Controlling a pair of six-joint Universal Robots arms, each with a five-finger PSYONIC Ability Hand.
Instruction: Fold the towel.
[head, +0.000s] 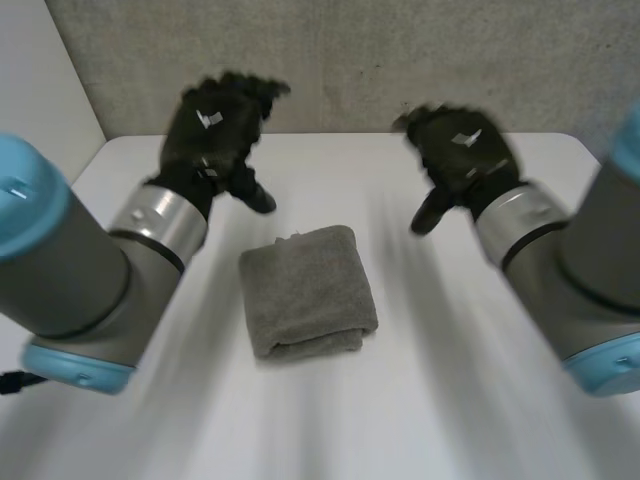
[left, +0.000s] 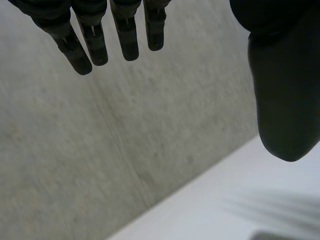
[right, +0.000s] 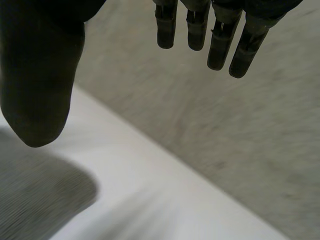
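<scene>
Left robot hand, right robot hand open; grey towel folded compact.

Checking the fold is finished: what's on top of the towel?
Nothing rests on the folded towel; the left hand and right hand hover beyond it, open. Anything beneath it is hidden.

folded grey towel on white table, both hands raised
</scene>
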